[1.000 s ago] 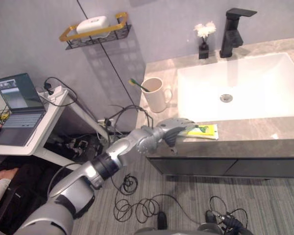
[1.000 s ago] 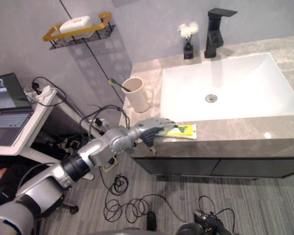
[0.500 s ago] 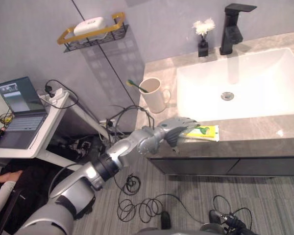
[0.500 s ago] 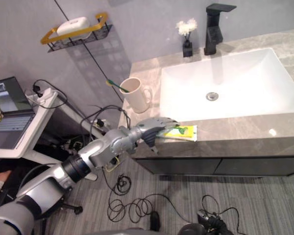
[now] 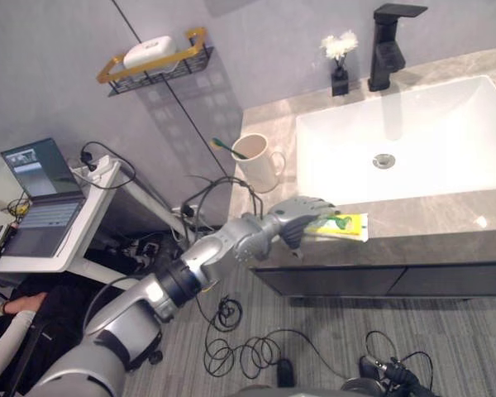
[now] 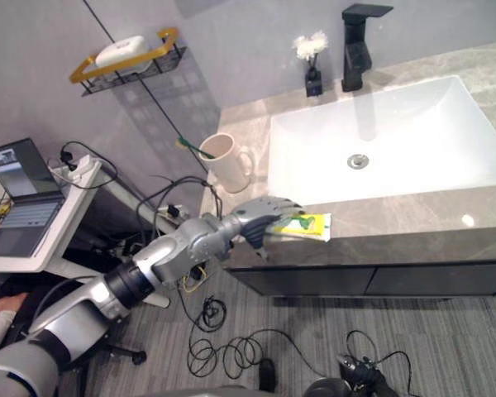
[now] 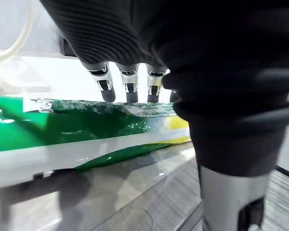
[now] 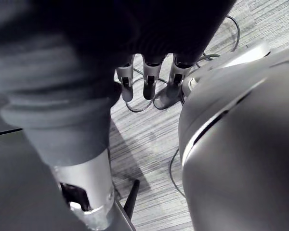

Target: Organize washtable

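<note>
Just before the front rim of the sink (image 5: pixel 446 107), the toothpaste (image 5: pixel 345 223) is laid flat on the counter (image 5: pixel 438 217), with its long axis parallel to that rim. Its end toward the mug (image 5: pixel 258 162), beside the sink, is covered by the left hand (image 5: pixel 300 217). The fingers (image 7: pixel 107 82) are arched over the tube and the thumb is set apart, so nothing is pinched. In the left wrist view the fingertips are seen at the tube's sink side, a detail that is hidden in the eye views. The right hand (image 8: pixel 144 82) is seen relaxed above the floor, so the left is judged the nearer.
</note>
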### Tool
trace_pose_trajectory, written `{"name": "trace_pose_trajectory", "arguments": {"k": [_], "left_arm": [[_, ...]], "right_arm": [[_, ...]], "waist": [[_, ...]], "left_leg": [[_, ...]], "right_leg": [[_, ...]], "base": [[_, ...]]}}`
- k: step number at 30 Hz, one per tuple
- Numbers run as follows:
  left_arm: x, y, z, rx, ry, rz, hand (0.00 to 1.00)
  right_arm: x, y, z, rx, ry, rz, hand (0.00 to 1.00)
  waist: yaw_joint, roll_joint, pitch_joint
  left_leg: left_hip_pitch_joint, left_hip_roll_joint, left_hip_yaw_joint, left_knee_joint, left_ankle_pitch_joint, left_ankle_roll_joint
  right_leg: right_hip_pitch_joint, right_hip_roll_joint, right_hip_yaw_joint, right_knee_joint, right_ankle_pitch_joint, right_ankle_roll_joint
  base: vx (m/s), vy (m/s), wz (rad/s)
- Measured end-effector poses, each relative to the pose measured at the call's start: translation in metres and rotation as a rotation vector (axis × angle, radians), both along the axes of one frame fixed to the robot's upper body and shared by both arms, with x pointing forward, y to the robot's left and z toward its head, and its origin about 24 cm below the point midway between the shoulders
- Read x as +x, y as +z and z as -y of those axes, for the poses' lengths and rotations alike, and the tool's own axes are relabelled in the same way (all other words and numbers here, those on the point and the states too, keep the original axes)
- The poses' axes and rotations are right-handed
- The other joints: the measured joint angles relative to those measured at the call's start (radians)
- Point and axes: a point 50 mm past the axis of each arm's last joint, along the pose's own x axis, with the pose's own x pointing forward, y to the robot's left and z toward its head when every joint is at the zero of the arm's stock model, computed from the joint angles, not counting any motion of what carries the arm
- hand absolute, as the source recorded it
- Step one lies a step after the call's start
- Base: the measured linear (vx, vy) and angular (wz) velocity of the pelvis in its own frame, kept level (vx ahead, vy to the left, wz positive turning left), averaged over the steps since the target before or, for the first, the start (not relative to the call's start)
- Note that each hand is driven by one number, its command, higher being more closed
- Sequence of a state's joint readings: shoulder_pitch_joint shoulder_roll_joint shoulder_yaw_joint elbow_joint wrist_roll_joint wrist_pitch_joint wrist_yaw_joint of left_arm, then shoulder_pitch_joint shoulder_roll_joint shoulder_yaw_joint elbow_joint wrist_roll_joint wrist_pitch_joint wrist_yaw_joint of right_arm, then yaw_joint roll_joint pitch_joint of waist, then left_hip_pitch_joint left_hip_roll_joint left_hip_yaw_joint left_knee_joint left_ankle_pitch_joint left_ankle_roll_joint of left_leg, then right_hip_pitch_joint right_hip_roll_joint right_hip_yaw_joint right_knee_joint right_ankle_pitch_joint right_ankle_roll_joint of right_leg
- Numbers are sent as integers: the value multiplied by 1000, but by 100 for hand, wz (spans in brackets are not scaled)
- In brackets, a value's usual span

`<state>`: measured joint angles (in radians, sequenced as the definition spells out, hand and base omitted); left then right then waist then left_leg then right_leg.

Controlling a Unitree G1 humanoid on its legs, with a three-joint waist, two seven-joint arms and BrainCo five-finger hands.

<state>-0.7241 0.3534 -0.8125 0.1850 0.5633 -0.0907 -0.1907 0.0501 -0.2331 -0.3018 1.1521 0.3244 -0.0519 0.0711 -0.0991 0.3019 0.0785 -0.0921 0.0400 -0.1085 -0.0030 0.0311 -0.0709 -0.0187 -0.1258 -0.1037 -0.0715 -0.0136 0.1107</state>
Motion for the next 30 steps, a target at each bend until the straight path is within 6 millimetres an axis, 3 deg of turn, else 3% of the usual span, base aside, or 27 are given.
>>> {"name": "trace_pose_trajectory", "arguments": {"k": [10,21,22,30], "left_arm": [[3,3,10,-56,12,1,0],[11,6,17,-62,36,32,0],[11,6,17,-64,34,34,100],[15,18,23,-88,30,74,100]], "right_arm": [[-1,1,4,-9,-17,5,0],[-1,3,8,-13,-54,23,0],[-1,3,8,-13,-55,22,0],[-1,3,9,-13,-59,24,0]], "waist": [[-2,16,9],[-25,36,32],[-25,36,34],[-27,36,42]], "left_leg": [[0,5,5,0,-6,-2],[0,11,28,3,-21,-8],[0,11,28,3,-21,-8],[-3,11,28,3,-21,-8]], "right_leg": [[-3,4,3,-1,0,0],[-14,9,25,0,-6,0],[-15,8,25,0,-6,0],[-19,8,25,0,-7,0]], "base": [[0,0,0],[16,-5,-6],[0,0,0],[0,0,0]]}}
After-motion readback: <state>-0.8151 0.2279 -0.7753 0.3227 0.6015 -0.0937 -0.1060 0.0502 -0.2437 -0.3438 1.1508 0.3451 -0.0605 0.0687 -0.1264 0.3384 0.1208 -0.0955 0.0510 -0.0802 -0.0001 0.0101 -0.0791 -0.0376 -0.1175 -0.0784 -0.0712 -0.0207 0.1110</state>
